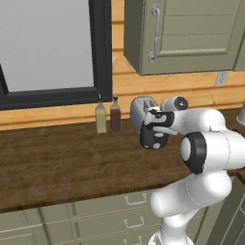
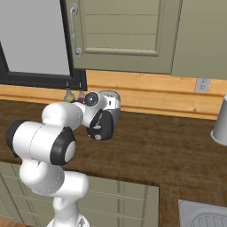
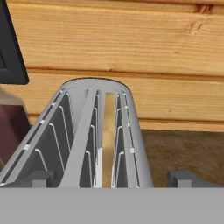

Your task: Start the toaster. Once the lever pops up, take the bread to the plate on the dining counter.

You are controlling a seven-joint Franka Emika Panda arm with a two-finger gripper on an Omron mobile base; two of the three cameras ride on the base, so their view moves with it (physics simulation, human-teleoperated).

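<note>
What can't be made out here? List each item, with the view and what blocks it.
- Lever: in both base views the hand covers the front of the toaster, so its position is unreadable.
- Bread: hand view shows just a thin tan edge in one slot; the rest sits between the slot walls.
- Gripper: hand view's bottom edge cuts off all but the fingertips.
- Two bottles: right base view, mostly behind the arm.

toaster [image 3: 131, 131]: silver-grey | bread [image 3: 108, 131]: tan | worktop [image 1: 57, 162]: dark brown wood-grain | bottles [image 1: 107, 117]: olive, maroon
</note>
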